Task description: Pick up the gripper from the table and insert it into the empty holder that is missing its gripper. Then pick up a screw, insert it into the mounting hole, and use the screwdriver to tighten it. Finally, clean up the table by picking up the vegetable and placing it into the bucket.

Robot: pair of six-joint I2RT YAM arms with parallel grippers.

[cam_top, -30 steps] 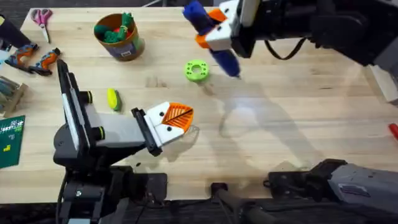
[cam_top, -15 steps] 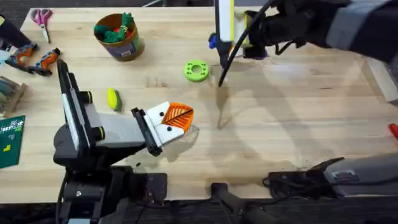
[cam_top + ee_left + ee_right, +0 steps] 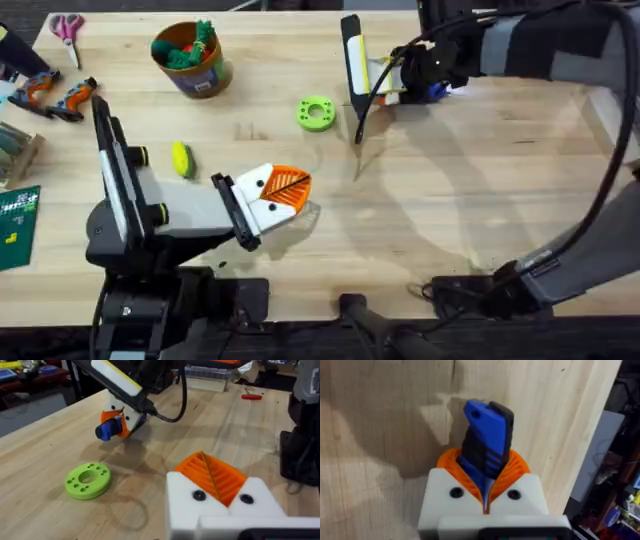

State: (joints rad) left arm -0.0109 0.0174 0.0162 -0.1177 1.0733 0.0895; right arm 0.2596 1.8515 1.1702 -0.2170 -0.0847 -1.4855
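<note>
My right gripper point(image 3: 415, 88) reaches over the table's far middle, shut on the blue screwdriver point(image 3: 434, 92). The right wrist view shows the screwdriver point(image 3: 485, 445) clamped between the orange pads of that gripper point(image 3: 485, 487). From the left wrist view the same gripper point(image 3: 119, 421) hangs low over the wood with the screwdriver's blue end point(image 3: 106, 431) sticking out. My left gripper point(image 3: 278, 192) rests near the front, orange pads pressed together with nothing in them point(image 3: 210, 477). The yellow-green vegetable point(image 3: 181, 158) lies left of it. The bucket point(image 3: 205, 75) stands at the back left. The loose gripper, holder and screw are out of view.
A lime-green ring disc point(image 3: 316, 113) lies between the two grippers point(image 3: 88, 480). Scissors point(image 3: 68, 28), orange-handled pliers point(image 3: 55, 95) and a green circuit board point(image 3: 15, 225) sit along the left edge. A small red item point(image 3: 633, 208) lies at the right edge.
The right arm swung right and lowered toward the table with the screwdriver, turning its wrist over. The left arm, vegetable and ring stayed put.
</note>
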